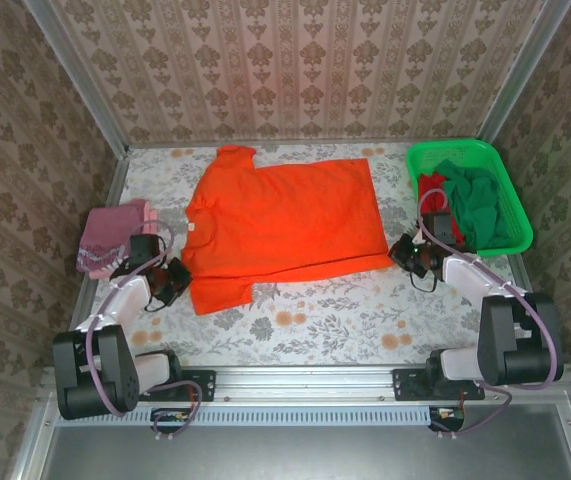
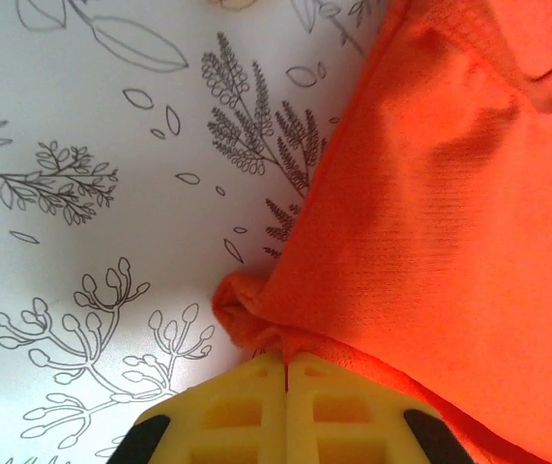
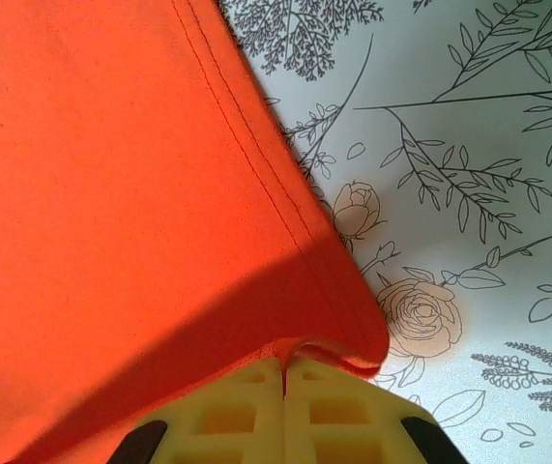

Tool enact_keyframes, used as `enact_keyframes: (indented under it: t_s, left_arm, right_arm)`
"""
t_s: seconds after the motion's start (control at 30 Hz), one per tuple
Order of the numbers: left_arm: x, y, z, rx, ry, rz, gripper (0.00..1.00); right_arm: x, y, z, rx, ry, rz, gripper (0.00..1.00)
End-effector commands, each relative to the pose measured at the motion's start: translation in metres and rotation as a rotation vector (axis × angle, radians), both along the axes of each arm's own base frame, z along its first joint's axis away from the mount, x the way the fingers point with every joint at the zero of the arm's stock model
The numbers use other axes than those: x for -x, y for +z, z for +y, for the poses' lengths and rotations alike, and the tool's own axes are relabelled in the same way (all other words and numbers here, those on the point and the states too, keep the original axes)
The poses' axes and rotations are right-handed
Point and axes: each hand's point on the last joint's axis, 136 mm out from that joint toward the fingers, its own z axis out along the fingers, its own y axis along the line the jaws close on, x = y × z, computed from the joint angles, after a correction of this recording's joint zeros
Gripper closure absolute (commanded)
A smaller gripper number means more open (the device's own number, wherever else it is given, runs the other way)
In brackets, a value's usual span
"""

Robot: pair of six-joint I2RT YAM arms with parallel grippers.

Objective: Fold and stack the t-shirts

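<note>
Spread shirt centre; folded shirt left of it; basket right, crumpled shirts inside.

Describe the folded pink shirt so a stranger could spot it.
Start at the big bright orange cloth t-shirt spread flat across the floral table. Left of it, at the table's edge, lies the small dusty pink cloth t-shirt. It alone is folded into a compact pile.

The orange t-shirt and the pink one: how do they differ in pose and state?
The orange t-shirt lies spread open in the middle of the table; the pink t-shirt is a folded bundle by the left edge. The left gripper and the right gripper are each shut on the orange t-shirt's near edge; neither holds the pink t-shirt. The orange t-shirt covers far more surface than the pink t-shirt. Both are cloth lying on the table.
</note>
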Motion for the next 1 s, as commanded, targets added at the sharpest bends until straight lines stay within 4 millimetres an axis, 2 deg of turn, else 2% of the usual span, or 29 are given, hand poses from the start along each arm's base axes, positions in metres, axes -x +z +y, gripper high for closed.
enact_keyframes:
  t_s: [0.0, 0.4, 0.57, 0.9, 0.97]
  left_arm:
    - [0.000, 0.009, 0.005, -0.030, 0.014, -0.022, 1.00]
    - [0.024, 0.016, 0.005, -0.030, 0.006, -0.002, 1.00]
    - [0.036, 0.010, -0.002, 0.005, 0.001, 0.027, 1.00]
    - [0.060, -0.002, -0.007, 0.031, -0.005, 0.116, 1.00]
    - [0.065, -0.006, -0.008, 0.041, 0.000, 0.135, 0.97]
  right_arm:
    - [0.016, -0.008, -0.008, 0.040, -0.031, 0.032, 1.00]
    - [0.058, -0.010, -0.005, 0.037, -0.035, 0.065, 1.00]
    - [0.075, -0.022, -0.003, 0.024, -0.049, 0.084, 1.00]
    - [0.079, -0.027, 0.004, 0.019, -0.024, 0.094, 1.00]
    - [0.081, -0.029, 0.005, 0.020, -0.022, 0.101, 0.96]
